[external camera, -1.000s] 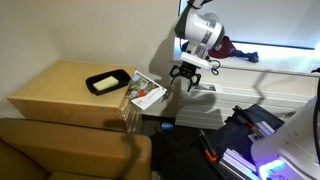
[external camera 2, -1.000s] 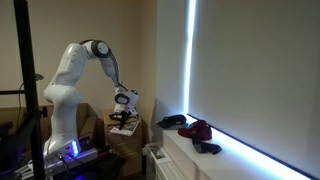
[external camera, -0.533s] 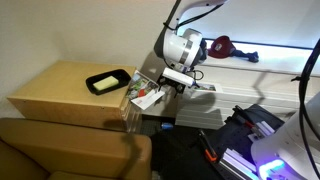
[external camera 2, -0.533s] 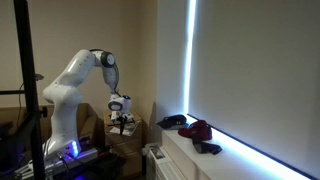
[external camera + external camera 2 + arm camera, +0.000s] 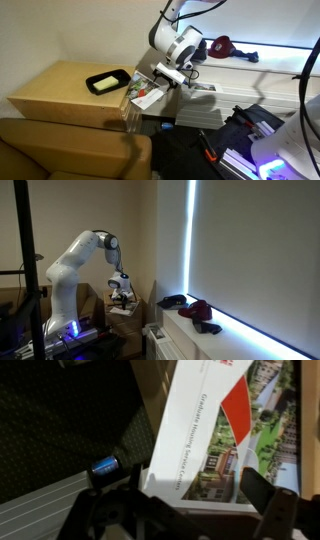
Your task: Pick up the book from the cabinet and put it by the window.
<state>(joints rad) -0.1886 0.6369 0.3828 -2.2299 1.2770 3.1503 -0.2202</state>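
Window (image 5: pixel 250 250) with its long white sill (image 5: pixel 275 72) takes up one whole side, well apart from the counter (image 5: pixel 60 95). Dark red and black things (image 5: pixel 195 310) lie bunched on one stretch of the sill. The rest of it looks bare, so there should be room to lay something flat beside them.

The counter has a wide flat top. A black tray (image 5: pixel 107 81) sits near one end, and the book (image 5: pixel 148 92) lies flat at the corner nearest the arm. One edge of the book seems to hang past the counter's rim, over the dark gap below. The tray is just beside the book but apart from it, and poses little risk if the lift goes up and outward.

The book (image 5: pixel 215 430) looks thin, light and glossy, more like a magazine. It will likely sag and flap if taken by one corner, and its smooth cover may slide between the fingers. The overhanging edge seems the best hold, gripped deep and near the middle of its length, then carried level.

The pincer (image 5: pixel 168 78) hangs low over that corner. In the wrist view the pincer (image 5: pixel 185 485) is spread wide and grasps nothing, with one finger to either side of the book's near edge. Whether a fingertip touches paper cannot be told.
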